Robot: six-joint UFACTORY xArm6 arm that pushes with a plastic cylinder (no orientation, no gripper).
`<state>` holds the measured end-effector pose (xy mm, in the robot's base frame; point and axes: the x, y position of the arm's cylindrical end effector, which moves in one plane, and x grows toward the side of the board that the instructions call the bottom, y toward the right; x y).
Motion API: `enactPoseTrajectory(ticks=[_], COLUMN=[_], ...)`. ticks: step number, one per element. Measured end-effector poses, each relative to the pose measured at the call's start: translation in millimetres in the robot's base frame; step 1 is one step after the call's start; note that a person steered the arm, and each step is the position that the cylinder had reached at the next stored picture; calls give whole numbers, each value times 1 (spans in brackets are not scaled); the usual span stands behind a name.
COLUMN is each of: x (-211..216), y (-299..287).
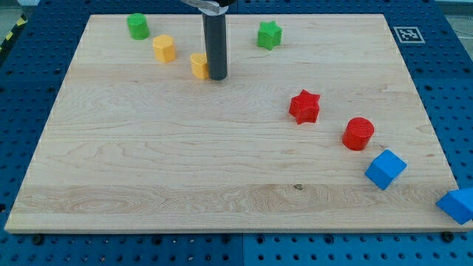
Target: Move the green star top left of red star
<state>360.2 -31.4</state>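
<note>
The green star (270, 34) lies near the view's top, right of centre. The red star (304, 106) lies below and to the right of it, on the board's right half. My tip (217, 77) rests on the board left of both stars, touching the right side of a yellow block (199, 65) that the rod partly hides. The tip is well apart from the green star, to its lower left.
A green cylinder (137, 26) and a yellow hexagonal block (164, 49) sit at the top left. A red cylinder (358, 134) and a blue cube (385, 169) lie at the lower right. Another blue block (457, 205) sits on the wooden board's (148, 162) right edge.
</note>
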Motion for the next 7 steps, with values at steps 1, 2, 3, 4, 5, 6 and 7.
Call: enactPoseTrajectory(ticks=[1, 2, 3, 4, 5, 6, 7], x=[2, -6, -40, -91, -139, -142, -94], y=[63, 147, 215, 211, 159, 121, 109])
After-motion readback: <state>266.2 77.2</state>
